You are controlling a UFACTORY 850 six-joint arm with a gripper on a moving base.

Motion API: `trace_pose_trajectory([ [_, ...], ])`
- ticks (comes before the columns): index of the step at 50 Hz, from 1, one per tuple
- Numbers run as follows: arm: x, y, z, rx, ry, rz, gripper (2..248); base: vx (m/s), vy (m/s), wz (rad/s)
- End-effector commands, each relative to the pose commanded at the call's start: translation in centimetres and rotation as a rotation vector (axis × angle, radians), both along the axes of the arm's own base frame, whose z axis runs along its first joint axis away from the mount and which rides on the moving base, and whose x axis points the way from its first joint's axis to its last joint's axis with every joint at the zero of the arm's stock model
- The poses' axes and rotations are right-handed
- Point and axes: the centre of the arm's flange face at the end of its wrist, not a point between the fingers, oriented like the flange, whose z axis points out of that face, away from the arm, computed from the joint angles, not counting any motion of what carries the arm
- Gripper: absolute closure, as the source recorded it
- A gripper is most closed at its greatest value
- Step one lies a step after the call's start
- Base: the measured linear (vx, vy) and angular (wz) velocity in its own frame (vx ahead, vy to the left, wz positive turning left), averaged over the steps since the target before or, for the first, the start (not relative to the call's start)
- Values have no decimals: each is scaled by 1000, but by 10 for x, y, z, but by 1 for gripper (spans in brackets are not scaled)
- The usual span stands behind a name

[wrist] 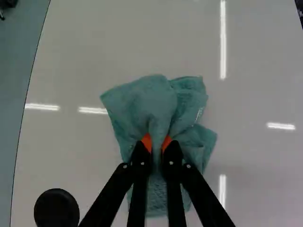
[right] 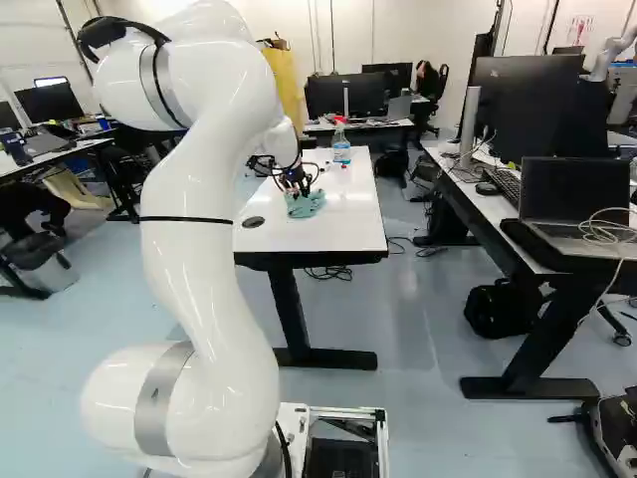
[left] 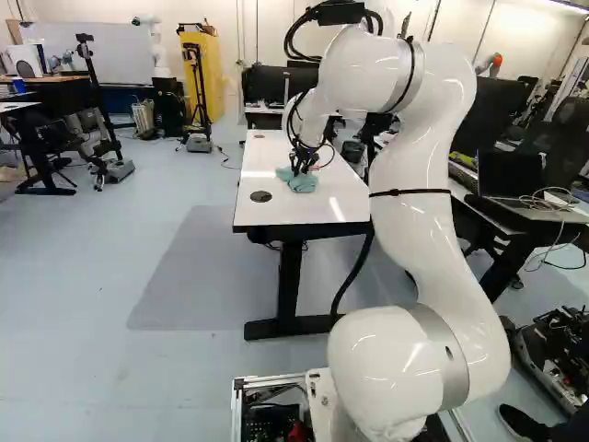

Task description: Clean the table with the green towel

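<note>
The gripper (wrist: 157, 144) pinches the green towel (wrist: 142, 101); sweeping too far ahead along the desk (wrist: 94, 61) could topple the spray bottle (right: 341, 151).

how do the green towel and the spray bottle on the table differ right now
The green towel is soft, rumpled cloth spread low on the table, while the spray bottle stands upright. The towel is one plain blue-green; the bottle is see-through and bluish with a red top. The towel is pinched in the gripper; the bottle stands free of it. Both are on the same white tabletop.
</note>
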Motion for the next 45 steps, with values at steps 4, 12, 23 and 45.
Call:
trace_pose_trajectory([
  [4,1,-7,0,0,-1,-11,207,0,0,0],
  [12,3,-22,0,0,-3,-33,207,0,0,0],
  [23,10,-43,-1,0,-10,-61,207,0,0,0],
  [45,37,-69,-4,-1,-41,-96,207,0,0,0],
])
